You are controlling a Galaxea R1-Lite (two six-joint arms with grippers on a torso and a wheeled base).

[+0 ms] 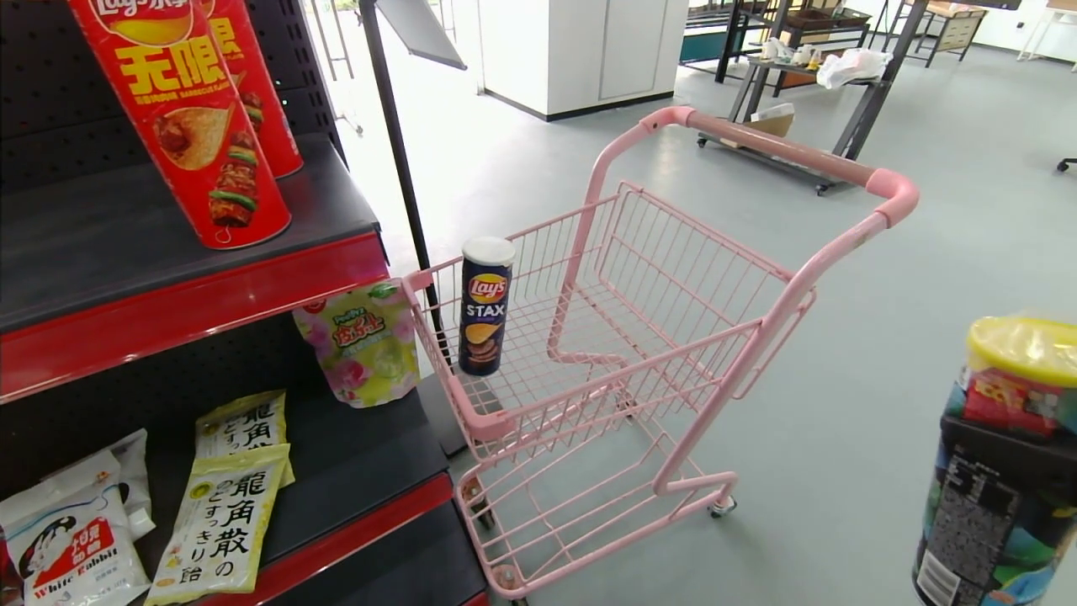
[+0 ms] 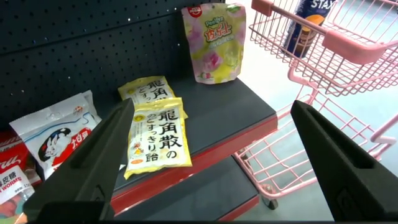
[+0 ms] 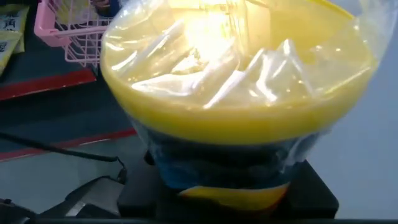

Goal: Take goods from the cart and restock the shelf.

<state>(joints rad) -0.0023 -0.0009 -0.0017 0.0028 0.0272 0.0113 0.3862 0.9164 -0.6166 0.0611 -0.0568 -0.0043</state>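
A: Head view?
B: Pink wire cart [image 1: 782,145] with a tube handle, on the grey floor [image 1: 925,278] beside the black shelf [image 1: 168,311] with its red edges. One blue can [image 1: 484,307], white lid, stands upright in the basket corner nearest the shelf. Two tall red cans [image 1: 189,118] are on the upper board. The lower board has flat yellow packets [image 1: 223,522], white bags [image 1: 71,547] and a glossy pink pouch [image 1: 366,341]. Low right, the right gripper [image 1: 1010,454] has its jaws clamped on a yellow-lidded can [image 1: 1022,345], held in the air, well apart from the cart.
A: Left wrist?
B: The left gripper [image 2: 212,102] has blocky black jaws wide apart, holding nothing, in front of the lower board. There's a perforated back panel [image 2: 74,56] behind the packets.
A: Right wrist?
B: Round yellow lid close up, with crinkled clear film [image 3: 249,81] over it. A black pad is against the can's dark body.
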